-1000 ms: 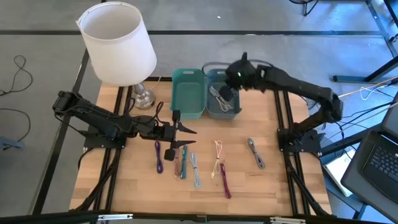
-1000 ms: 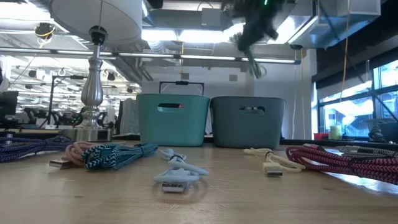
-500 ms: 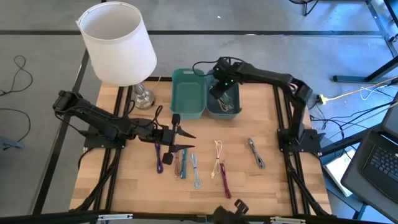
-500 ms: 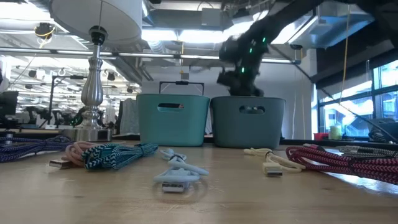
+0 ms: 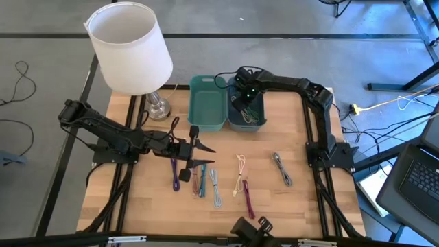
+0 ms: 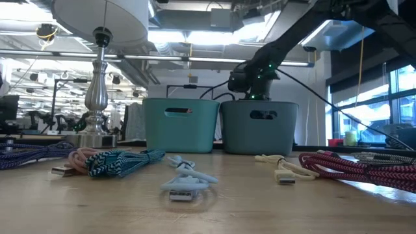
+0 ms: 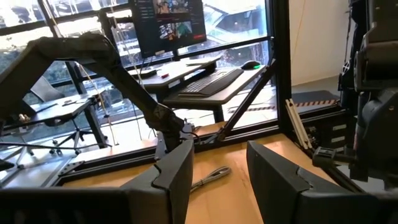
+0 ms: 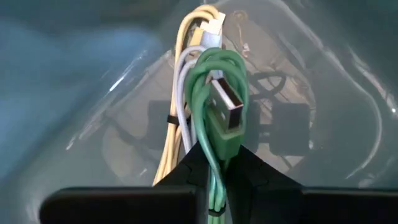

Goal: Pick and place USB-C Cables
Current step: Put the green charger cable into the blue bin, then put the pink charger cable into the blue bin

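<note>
Right arm has swung down into the grey bin (image 5: 247,118) at far centre; right gripper (image 8: 214,163) pinches a green USB-A cable (image 8: 217,93) inside it. Placing step; next: release. Left gripper (image 5: 199,152) hovers half open over the near-left cables (image 5: 199,180).

— High view: hung above, aimed straight down on the whole counter (image 5: 137,206), both arms and the two bins (image 5: 208,103) at the far edge.
— Low view: set at counter height on the near edge, facing level across the cables (image 6: 117,162) toward the same bins (image 6: 181,123) and the lamp (image 6: 97,71); very close to the nearest bundles.
— Left wrist view: looking past its own end effector (image 7: 217,174) across to the right side, catching the grey cable (image 7: 210,178) also seen from above (image 5: 282,169).
— Right wrist view: pressed close inside the grey bin (image 8: 74,93), filled by a green cable (image 8: 217,99).
</note>
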{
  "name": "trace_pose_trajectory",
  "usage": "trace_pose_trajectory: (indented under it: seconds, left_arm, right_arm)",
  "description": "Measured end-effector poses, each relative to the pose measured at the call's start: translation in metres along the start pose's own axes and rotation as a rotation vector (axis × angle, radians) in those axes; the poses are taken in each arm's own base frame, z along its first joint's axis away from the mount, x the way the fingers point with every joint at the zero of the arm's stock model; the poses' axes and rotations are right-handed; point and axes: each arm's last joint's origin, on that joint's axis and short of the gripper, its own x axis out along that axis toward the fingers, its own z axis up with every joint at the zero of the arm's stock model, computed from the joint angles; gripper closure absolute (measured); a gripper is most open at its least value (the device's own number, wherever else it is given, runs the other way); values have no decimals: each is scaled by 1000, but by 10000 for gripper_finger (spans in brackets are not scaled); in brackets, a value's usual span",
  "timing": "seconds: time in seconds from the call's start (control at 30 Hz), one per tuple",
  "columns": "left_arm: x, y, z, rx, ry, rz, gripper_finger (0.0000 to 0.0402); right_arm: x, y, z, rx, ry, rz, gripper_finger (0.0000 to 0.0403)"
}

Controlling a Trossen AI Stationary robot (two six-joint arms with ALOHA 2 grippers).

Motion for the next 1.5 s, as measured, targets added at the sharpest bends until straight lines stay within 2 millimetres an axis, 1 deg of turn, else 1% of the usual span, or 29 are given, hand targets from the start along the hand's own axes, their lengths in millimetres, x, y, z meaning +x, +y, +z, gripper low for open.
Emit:
trace_pose_trajectory:
  seconds: [0.07, 0.23, 0.33, 0.47, 0.57, 0.7, 0.8, 0.9, 1.0, 1.07, 1.17, 1.27, 1.37, 1.5]
  left_arm:
    - [0, 0, 0, 0, 0, 0, 258]
    - [0, 0, 0, 0, 0, 0, 258]
    - [0, 0, 0, 0, 0, 0, 258]
    - [0, 0, 0, 0, 0, 0, 258]
    - [0, 0, 0, 4, 0, 0, 258]
    - [0, 0, 0, 23, 1, 0, 258]
    - [0, 0, 0, 25, 1, 0, 258]
    - [0, 0, -1, 26, 9, -6, 258]
    - [0, -1, -4, 24, 40, -13, 258]
    - [0, -1, -6, 15, 58, -17, 258]
    - [0, -2, -8, -3, 82, -21, 258]
    - [-1, -3, -11, -15, 109, -28, 258]
    - [-2, -6, -12, -18, 129, -39, 258]
    - [-4, -14, -17, -107, 186, -62, 258]
  right_arm:
    - [0, 0, 0, 0, 0, -2, 360]
    - [-1, 0, 1, -4, -15, -1, 298]
    - [-1, 0, 2, -4, -19, -1, 267]
    - [-1, 0, 2, -6, -20, -4, 238]
    - [-5, 0, 2, -8, -31, -9, 224]
    - [-21, 5, 3, -26, -84, -78, 218]
    - [-40, 13, 1, -54, -126, -96, 218]
    - [-63, 23, -7, -81, -138, -110, 217]
    - [-92, 35, -21, -116, -151, -202, 217]
    - [-114, 46, -34, -148, -157, -240, 217]
    - [-149, 66, -59, -172, -175, -211, 217]
    - [-181, 91, -91, -205, -197, -160, 217]
    - [-209, 118, -128, -243, -218, -93, 217]
    - [-235, 151, -179, -285, -250, 8, 217]
